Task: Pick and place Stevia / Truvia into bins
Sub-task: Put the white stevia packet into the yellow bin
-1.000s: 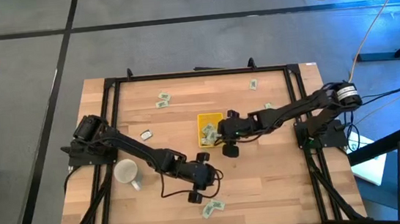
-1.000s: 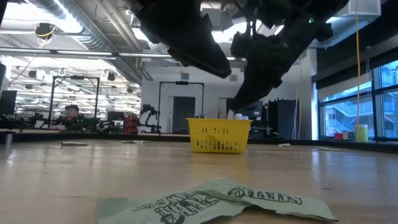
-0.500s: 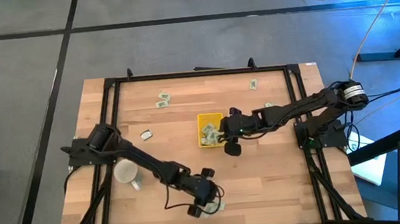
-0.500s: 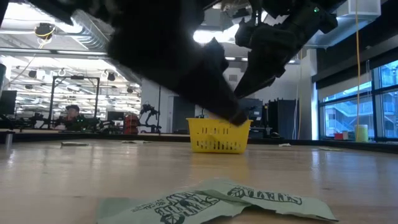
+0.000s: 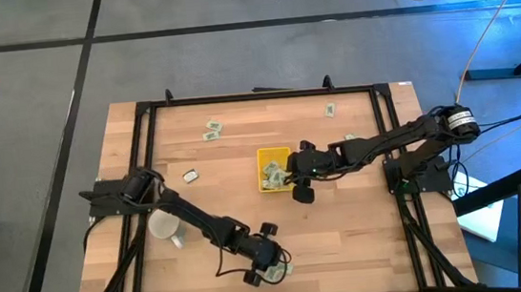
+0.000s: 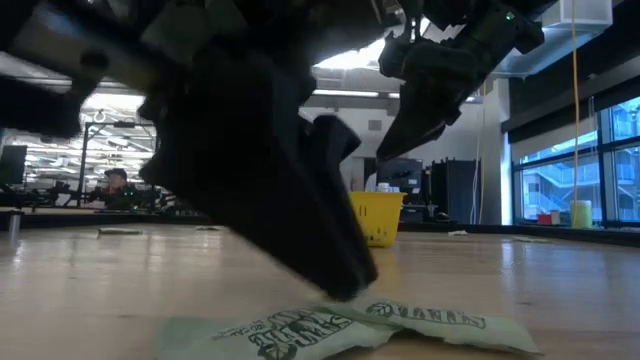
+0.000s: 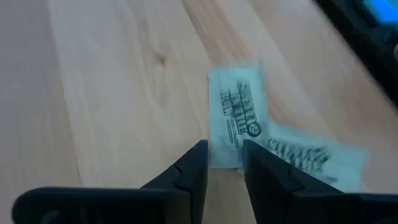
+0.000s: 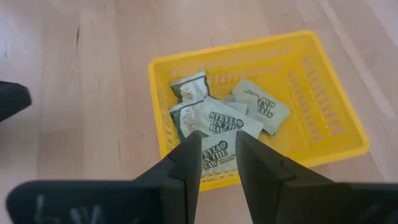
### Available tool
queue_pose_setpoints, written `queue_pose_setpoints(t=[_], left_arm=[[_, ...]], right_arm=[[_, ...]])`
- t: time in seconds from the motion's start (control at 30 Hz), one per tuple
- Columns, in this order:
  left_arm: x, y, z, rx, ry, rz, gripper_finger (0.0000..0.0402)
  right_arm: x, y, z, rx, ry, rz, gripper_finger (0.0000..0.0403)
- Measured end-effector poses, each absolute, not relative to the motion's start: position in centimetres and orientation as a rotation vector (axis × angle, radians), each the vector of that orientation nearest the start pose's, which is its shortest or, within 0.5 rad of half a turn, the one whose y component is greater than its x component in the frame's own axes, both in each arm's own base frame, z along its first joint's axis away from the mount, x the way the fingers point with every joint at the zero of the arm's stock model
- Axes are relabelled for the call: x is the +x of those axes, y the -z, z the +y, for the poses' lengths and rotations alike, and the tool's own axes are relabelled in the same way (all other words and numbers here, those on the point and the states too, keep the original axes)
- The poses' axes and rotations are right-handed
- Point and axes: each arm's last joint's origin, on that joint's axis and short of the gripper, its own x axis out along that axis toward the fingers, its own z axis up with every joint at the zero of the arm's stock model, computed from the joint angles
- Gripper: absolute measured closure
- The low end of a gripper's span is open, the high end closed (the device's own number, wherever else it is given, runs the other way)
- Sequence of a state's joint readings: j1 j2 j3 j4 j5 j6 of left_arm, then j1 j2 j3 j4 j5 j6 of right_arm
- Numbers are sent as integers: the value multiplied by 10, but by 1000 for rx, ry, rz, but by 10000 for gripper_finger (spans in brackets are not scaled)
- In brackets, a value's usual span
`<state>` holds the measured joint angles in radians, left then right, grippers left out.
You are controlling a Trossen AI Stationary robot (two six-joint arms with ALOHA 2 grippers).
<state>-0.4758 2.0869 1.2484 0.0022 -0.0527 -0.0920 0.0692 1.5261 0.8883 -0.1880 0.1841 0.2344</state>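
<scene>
The left gripper (image 7: 224,163) is seen low over the table's near edge, its two fingers apart by a narrow gap with nothing between them, the tips poised just over the near end of a Stevia packet (image 7: 236,118). A second packet (image 7: 314,158) lies overlapping it, slightly askew. In the low view the same pair (image 6: 340,325) is shown flat on the wood under the dark finger (image 6: 335,270), which appears to touch or nearly touch the paper. The step in hand is judged to be a pick from this pair. A descent onto one packet's edge is called for next, with the fingers closed on that thin edge alone, so that the overlapping one is not dragged along.

The right gripper (image 8: 217,152) is held just above the yellow tray (image 8: 323,106), fingers parted and empty; several packets (image 8: 221,121) are already gathered inside. Others (image 5: 212,130) are left scattered at the table's far side.
</scene>
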Motion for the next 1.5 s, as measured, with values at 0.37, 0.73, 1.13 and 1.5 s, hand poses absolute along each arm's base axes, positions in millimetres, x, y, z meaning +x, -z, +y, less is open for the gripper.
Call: queue_pose_setpoints(t=[0.37,0.73,1.13,1.5], left_arm=[[379,-108,-194,83,356,860,350],[378,-107,-194,73,377,874,398],[373,-120,-192,75,377,876,400],[377,-127,-183,61,363,867,400]], right_arm=[[304,-197,16,112,205,822,300],[304,-197,16,110,205,828,300],[302,-196,16,106,207,850,300],[299,-193,15,102,212,888,300]])
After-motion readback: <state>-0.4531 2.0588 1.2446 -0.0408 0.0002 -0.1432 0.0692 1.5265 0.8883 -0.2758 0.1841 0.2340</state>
